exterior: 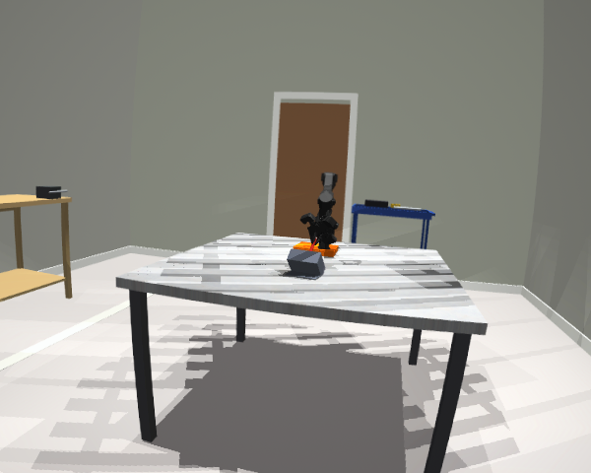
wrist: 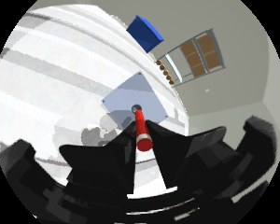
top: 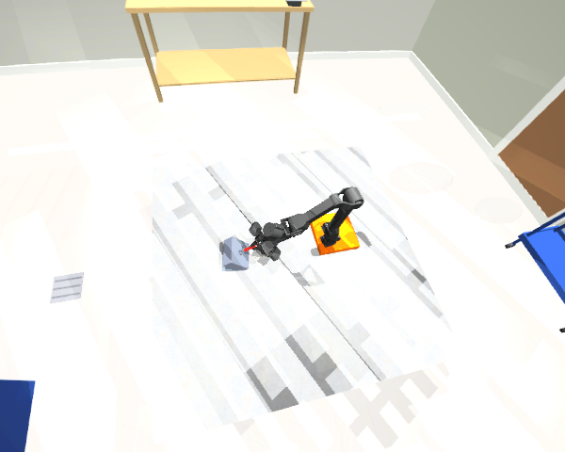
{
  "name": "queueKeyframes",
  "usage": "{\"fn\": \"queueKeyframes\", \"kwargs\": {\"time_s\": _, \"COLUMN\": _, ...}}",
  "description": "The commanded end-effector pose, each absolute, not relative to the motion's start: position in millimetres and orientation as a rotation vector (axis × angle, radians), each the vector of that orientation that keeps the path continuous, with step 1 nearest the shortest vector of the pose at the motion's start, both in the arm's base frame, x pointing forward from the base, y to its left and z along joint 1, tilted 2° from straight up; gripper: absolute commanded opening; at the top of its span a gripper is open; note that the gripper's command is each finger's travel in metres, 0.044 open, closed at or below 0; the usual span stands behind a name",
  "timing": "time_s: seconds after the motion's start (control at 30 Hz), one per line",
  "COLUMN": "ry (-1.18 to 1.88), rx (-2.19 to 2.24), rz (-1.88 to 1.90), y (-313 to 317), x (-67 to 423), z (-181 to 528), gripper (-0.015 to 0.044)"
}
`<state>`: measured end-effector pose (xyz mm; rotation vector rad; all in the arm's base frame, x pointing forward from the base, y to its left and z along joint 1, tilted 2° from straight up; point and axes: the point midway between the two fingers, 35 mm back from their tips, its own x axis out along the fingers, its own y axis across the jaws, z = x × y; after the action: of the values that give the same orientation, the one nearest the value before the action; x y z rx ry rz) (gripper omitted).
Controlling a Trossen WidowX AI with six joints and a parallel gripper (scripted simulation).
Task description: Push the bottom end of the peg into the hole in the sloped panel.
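Observation:
The red round peg (top: pixel 250 248) (exterior: pixel 312 245) (wrist: pixel 140 125) has a pale band near its top end. My gripper (top: pixel 255 244) (exterior: pixel 314 238) (wrist: pixel 140 123) is shut on it, and the peg is tilted towards the panel. The blue-grey sloped panel block (top: pixel 233 256) (exterior: pixel 305 263) (wrist: pixel 126 92) has one round dark hole (top: pixel 240 252) (wrist: pixel 135 108) in its face. In the wrist view the peg's bottom end overlaps the lower edge of the hole. Whether the tip has entered or is just in front of it, I cannot tell. The hole is hidden in the exterior view.
The block stands on the white-grey streaked table (exterior: pixel 305 307). The arm's orange base plate (top: pixel 348 238) (exterior: pixel 331 250) is behind the gripper, opposite the block. A wooden workbench (top: pixel 224 65) and a blue cart (top: pixel 556 272) (exterior: pixel 393 209) stand away from the table.

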<state>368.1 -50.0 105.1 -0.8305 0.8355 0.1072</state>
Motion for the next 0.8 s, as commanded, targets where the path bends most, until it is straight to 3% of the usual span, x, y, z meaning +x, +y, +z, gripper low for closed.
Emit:
{"fn": "queueKeyframes", "kwargs": {"time_s": 0.0, "ry": 0.838, "rx": -0.826, "rz": 0.111, "y": -50, "x": 368, "z": 102, "gripper": 0.0000}}
{"fn": "queueKeyframes", "kwargs": {"time_s": 0.77, "ry": 0.842, "rx": -0.826, "rz": 0.110, "y": -54, "x": 379, "z": 87, "gripper": 0.0000}}
